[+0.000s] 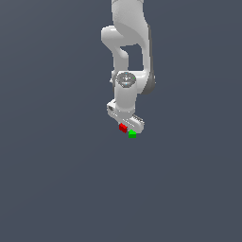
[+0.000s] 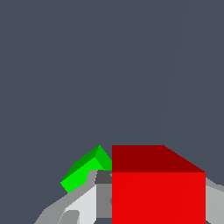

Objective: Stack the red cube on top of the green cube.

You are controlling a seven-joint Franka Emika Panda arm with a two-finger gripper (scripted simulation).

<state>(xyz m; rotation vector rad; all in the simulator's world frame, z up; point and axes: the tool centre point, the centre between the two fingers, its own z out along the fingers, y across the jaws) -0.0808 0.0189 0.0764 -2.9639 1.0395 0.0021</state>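
Red cube [image 2: 158,197]: rigid, light, flat-sided; take by opposite faces.
Gripper [image 2: 144,205]: fingers flank it; a firm clamp cannot be told.
Green cube [image 2: 85,170]: just beside.

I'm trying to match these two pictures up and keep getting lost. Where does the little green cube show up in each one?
Exterior view: the green cube sits just below the white gripper, on the exterior view's right of the red cube.
Wrist view: the green cube peeks out beside and behind the large red cube, partly hidden by a gripper finger.
Shared landmark: the red cube, right next to the green one in both.
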